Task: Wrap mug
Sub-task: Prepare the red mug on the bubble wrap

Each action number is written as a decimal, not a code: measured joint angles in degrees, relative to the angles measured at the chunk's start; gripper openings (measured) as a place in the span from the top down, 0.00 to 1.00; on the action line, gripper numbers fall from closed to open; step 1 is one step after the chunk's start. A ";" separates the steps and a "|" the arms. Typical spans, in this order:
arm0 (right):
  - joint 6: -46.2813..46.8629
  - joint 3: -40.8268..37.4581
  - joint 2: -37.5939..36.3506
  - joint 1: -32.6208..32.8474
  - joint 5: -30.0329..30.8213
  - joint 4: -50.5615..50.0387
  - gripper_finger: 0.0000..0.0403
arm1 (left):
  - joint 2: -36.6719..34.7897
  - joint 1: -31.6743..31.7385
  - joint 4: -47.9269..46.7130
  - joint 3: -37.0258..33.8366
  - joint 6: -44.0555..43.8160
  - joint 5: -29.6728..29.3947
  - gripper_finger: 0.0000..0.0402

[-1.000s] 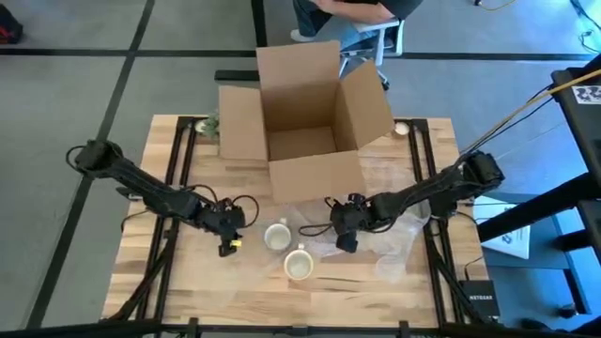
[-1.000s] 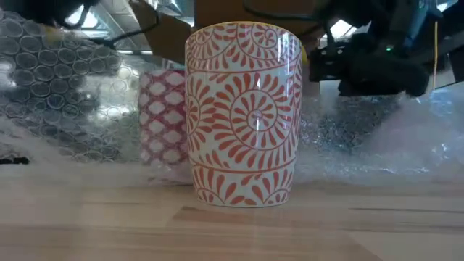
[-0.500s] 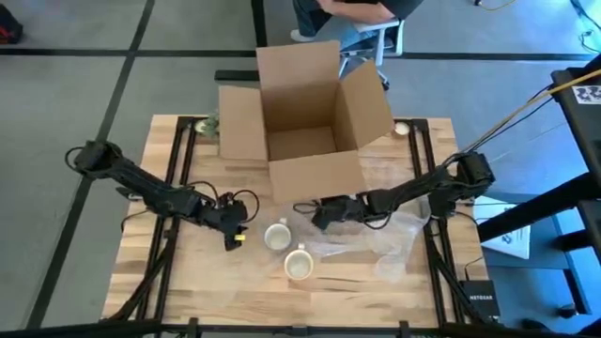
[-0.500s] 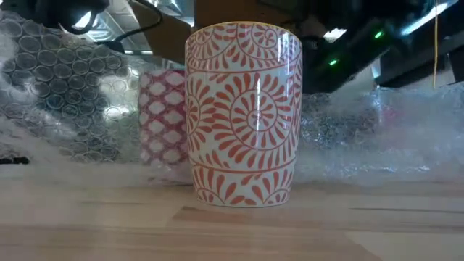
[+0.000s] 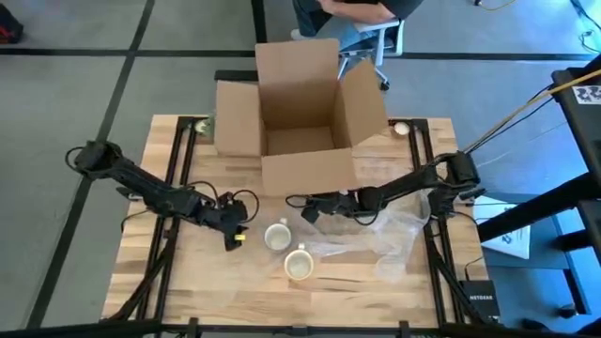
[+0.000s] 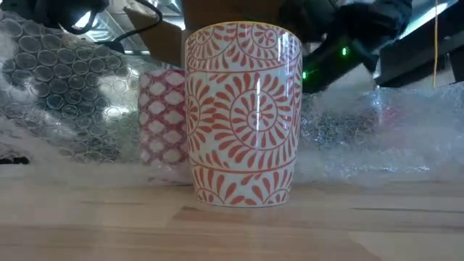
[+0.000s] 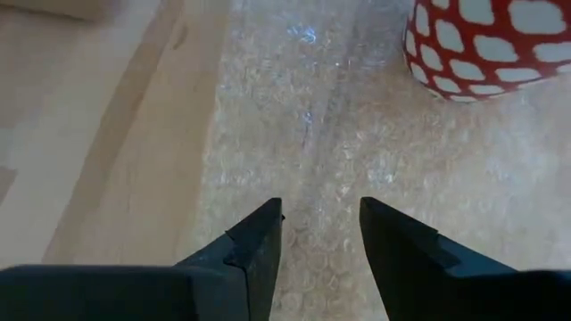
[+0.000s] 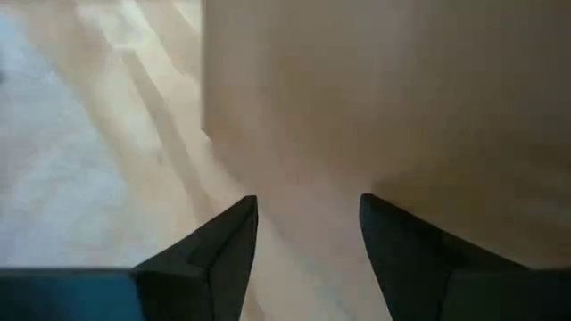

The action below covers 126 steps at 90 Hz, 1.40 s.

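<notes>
From overhead you look down at a slant on the whole table. The low camera sits at tabletop height, very close to the spiral-patterned mug, centre frame. Each wrist camera looks past its own fingers; the left shares the bubble wrap with both.
</notes>
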 joint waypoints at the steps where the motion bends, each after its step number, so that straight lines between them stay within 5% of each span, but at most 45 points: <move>1: 0.01 0.03 -0.15 0.01 -0.01 -0.15 0.54 | 0.00 0.00 -0.01 0.00 0.00 0.00 0.66; 28: -0.93 0.10 4.81 -4.13 -0.20 8.35 0.54 | 0.00 0.00 0.12 0.00 -0.18 -0.70 0.66; 52: 0.99 0.35 3.26 -1.84 -5.86 3.72 0.54 | 0.00 -0.02 0.08 0.00 -0.23 -0.17 0.66; 98: 18.55 0.38 -11.69 8.66 -20.66 -51.64 0.54 | 0.00 -0.02 -0.08 0.00 0.28 -0.15 0.66; 126: 26.62 -2.12 -11.45 10.93 -8.21 -67.17 0.55 | 0.00 -0.72 -0.48 0.00 0.04 -0.04 0.66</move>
